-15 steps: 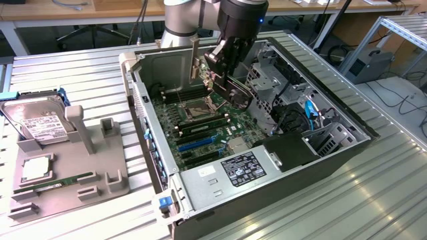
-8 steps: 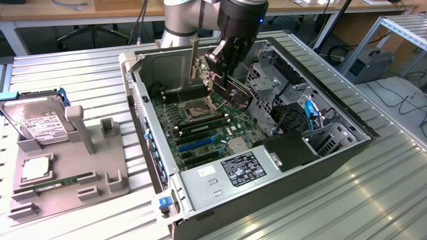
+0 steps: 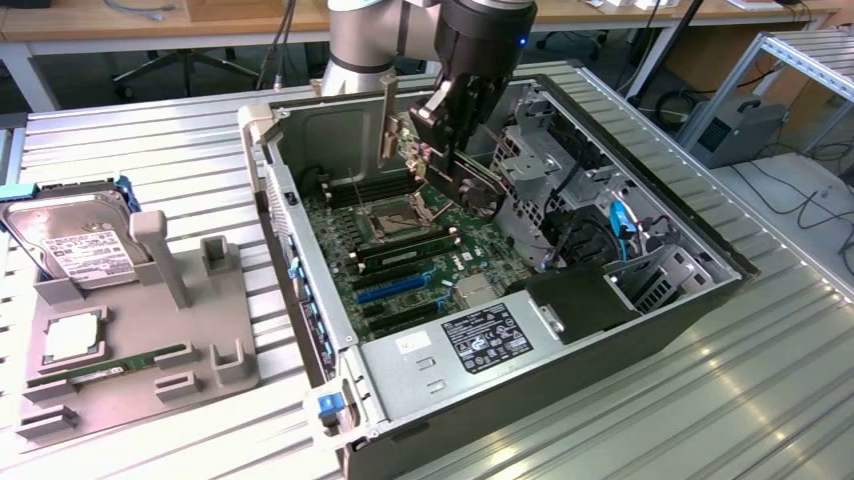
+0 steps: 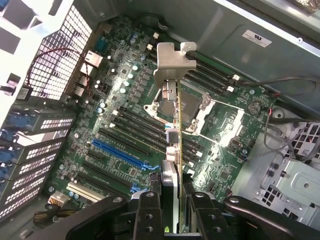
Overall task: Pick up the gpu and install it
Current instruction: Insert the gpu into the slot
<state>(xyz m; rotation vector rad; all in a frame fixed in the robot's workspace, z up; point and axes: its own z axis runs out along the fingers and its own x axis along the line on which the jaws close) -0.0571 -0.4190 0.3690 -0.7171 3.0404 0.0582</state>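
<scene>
Black hand (image 4: 172,202) clamps the flat green, silver-bracketed gpu (image 4: 169,70) above the motherboard (image 4: 117,107).

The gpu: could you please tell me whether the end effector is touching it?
Touching. The wrist view shows the end effector clamped on the gpu, a finger pressed against each face.

Open case (image 3: 574,375) lies on the desk (image 3: 147,150), motherboard (image 3: 400,275) in its bottom. gpu (image 4: 172,127), clamped edge-on in the tool (image 4: 172,200), sits above the motherboard, over the CPU socket (image 4: 194,107). Holder (image 3: 200,350) beside the case, on the exterior view's left; hard drive (image 3: 74,245) at its far end, RAM stick (image 3: 127,362) nearer.
</scene>
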